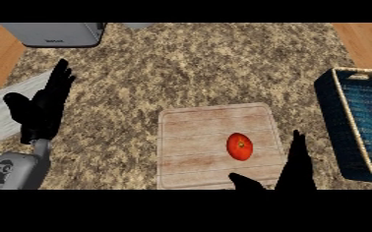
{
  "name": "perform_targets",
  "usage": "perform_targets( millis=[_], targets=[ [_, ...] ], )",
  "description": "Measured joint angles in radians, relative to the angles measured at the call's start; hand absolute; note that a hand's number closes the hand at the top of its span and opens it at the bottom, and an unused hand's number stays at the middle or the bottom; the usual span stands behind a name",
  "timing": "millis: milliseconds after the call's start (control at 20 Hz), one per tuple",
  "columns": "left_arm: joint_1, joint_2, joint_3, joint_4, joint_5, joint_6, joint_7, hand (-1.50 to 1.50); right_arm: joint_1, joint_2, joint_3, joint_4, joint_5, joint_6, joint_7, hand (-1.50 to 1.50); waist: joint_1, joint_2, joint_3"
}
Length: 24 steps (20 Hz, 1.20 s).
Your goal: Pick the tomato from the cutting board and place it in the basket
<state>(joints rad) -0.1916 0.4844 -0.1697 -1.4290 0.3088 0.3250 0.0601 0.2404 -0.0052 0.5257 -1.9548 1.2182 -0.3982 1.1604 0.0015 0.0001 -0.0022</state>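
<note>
On the cutting board (190, 147) lies the tomato (240, 146), beside the open right robot hand (294, 169).

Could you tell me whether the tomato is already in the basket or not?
Not yet. The tomato lies on the cutting board, apart from the basket at the right, with neither robot hand touching it.

The tabletop (203, 64) is speckled beige and brown, like granite. The cutting board (196, 147) is pale, washed-out wood with faint grain lines. The tomato (240, 146) is bright red-orange. The basket (340, 123) at the right edge is dark blue weave with a tan rim. Each robot hand, left (44, 105) and right (294, 169), is black. The appliance (58, 33), upper left, seems plain grey.
</note>
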Motion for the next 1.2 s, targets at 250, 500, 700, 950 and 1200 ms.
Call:
perform_targets(
  millis=[250, 500, 700, 950, 1200],
  targets=[
    [-0.005, -0.023, 0.008, 0.019, -0.023, -0.001, -0.006, 0.00, -0.012, 0.000, 0.029, 0.047, 0.057, -0.032, 0.011, -1.50, -0.003, 0.000, 0.001],
    [0.006, -0.027, 0.016, 0.000, -0.037, -0.005, 0.006, 0.00, -0.029, -0.001, 0.045, 0.099, 0.071, -0.076, 0.012, -1.50, -0.001, 0.000, 0.002],
    [0.011, -0.029, 0.025, -0.023, -0.041, -0.012, 0.027, 0.00, -0.050, -0.001, 0.035, 0.124, 0.064, -0.107, 0.009, -1.50, 0.000, 0.000, 0.002],
    [-0.008, -0.034, 0.035, -0.023, -0.051, -0.019, 0.048, 0.00, -0.076, -0.001, 0.037, 0.194, 0.050, -0.145, 0.008, -1.50, -0.001, 0.000, 0.002],
    [-0.005, -0.043, 0.045, -0.019, -0.063, -0.023, 0.048, 0.00, -0.097, -0.001, 0.020, 0.261, 0.034, -0.174, 0.011, -1.50, 0.000, 0.001, 0.002]
  ],
)
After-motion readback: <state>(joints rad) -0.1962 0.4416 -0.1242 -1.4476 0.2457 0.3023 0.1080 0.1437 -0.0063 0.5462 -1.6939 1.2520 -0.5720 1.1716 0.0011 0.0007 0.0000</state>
